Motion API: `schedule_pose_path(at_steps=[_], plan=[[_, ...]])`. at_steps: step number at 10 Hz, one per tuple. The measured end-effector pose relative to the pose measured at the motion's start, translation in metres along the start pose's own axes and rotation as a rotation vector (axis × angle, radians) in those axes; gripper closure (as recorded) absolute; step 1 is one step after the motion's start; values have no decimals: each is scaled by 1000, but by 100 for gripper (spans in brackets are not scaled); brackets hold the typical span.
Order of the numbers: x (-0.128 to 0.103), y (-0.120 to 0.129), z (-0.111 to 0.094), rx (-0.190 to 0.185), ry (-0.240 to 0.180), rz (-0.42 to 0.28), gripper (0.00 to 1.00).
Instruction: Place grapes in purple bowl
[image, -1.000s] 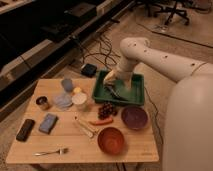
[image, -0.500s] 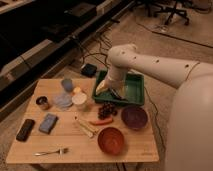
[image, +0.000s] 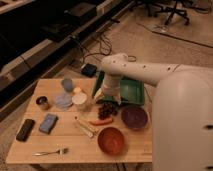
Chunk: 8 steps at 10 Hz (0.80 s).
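The grapes (image: 108, 109), a small dark bunch, lie on the wooden table (image: 65, 137) just in front of the green tray (image: 131, 91). The purple bowl (image: 134, 117) stands to their right, apart from them, and nothing shows inside it. My gripper (image: 105, 98) hangs from the white arm directly over the grapes' back edge, still well above them. The arm covers the left part of the tray.
An orange-red bowl (image: 111, 140) stands in front of the grapes, with a red chili (image: 101, 121) and wooden sticks (image: 85, 127) between them. A white cup (image: 79, 99), blue cup (image: 67, 84), can (image: 42, 102), blue sponge (image: 48, 122), black phone (image: 25, 130) and fork (image: 50, 151) fill the left side.
My arm has swung left and down, from over the green tray to above the grapes. The objects on the table have not moved.
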Motion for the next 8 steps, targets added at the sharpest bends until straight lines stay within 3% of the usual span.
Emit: schedule_pose_path(at_steps=[2, 8], plan=[[-1, -11, 19, -9, 27, -22, 20], [0, -17, 61, 36, 27, -52, 22]])
